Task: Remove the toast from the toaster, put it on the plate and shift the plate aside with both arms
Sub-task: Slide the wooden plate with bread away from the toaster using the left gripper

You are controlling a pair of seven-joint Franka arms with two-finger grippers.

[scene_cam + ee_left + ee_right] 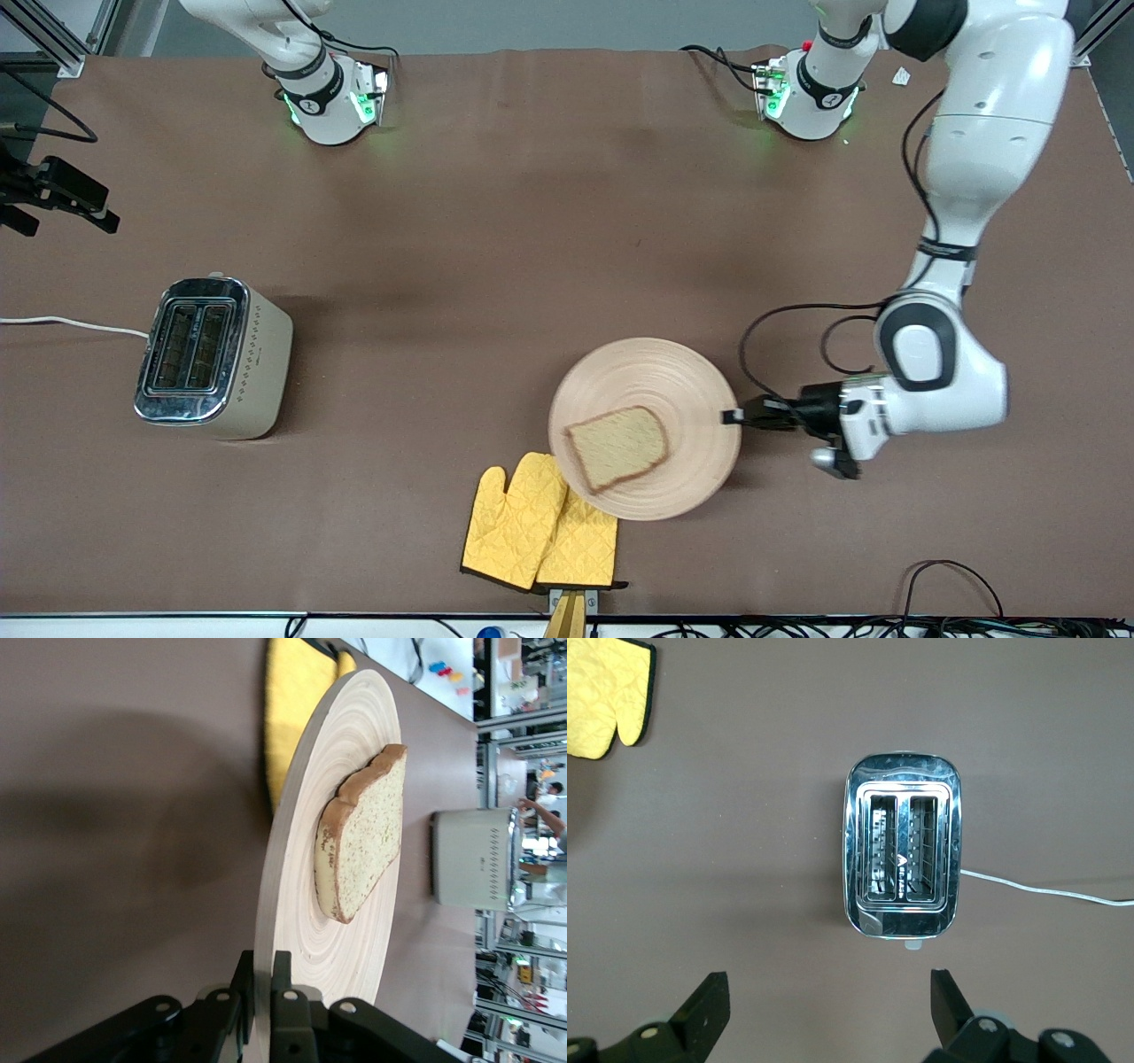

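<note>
The toast (617, 459) already lies flat on the plate (656, 377), toward its seven o'clock side, so what remains is moving the plate aside. The left gripper (732, 416) has its jaws pinched tight on the rim at about three o'clock; in the left wrist view the edge sits squarely between the fingers (282, 992). The plate's seven o'clock edge overlaps the yellow oven mitts (538, 528), and it looks lifted or tilted slightly there. The toaster (213, 356) stands empty toward the right arm's end of the table, well apart at the plate's nine o'clock. The right gripper (828, 1010) waits above it, jaws spread wide, holding nothing. A good move would keep the plate level and travel slowly, since one rim pinch lets it sag and the slice slide.
</note>
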